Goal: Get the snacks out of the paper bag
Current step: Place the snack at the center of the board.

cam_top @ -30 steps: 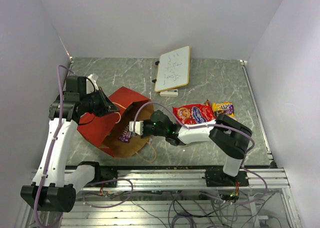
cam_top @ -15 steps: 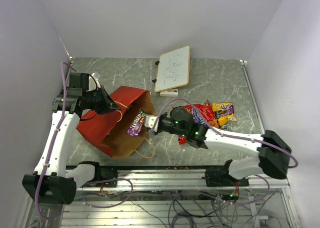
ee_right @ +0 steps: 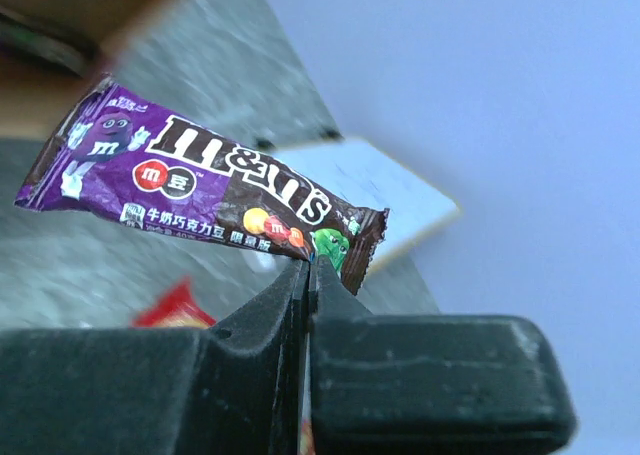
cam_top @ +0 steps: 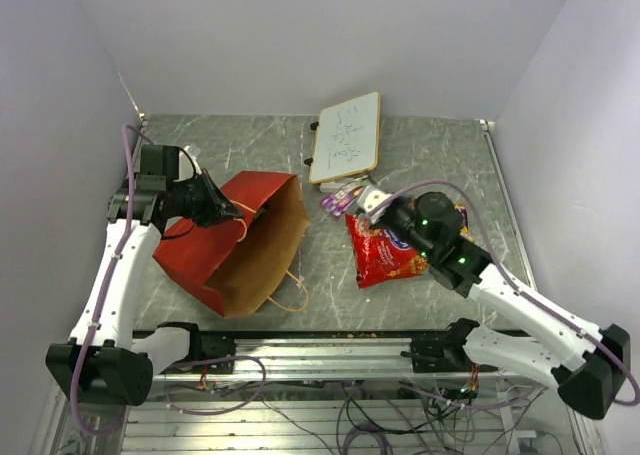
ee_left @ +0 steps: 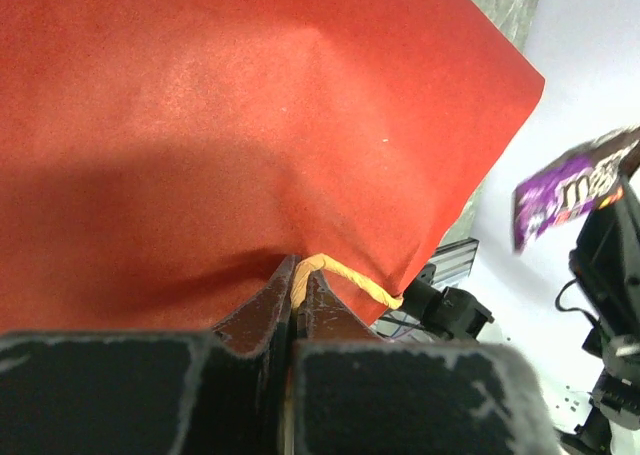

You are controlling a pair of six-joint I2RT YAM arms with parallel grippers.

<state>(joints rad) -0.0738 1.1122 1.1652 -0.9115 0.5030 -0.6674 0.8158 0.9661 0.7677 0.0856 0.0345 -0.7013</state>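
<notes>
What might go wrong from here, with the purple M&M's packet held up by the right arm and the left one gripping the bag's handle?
The right jaws pinch the M&M's packet only at one end corner, so it may slip out early. The left jaws hold the paper bag by its thin twisted handle, which could tear.

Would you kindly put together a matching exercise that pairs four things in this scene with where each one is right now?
Things:
1. purple M&M's packet
2. paper bag's loop handle
3. red cookie packet
4. whiteboard

Places:
A. lying on the table, partly under the right arm
B. pinched in the left pincer
C. lying near the table's far edge
D. pinched in the right pincer

Pairs: 1-D, 2-B, 3-A, 4-C.
</notes>
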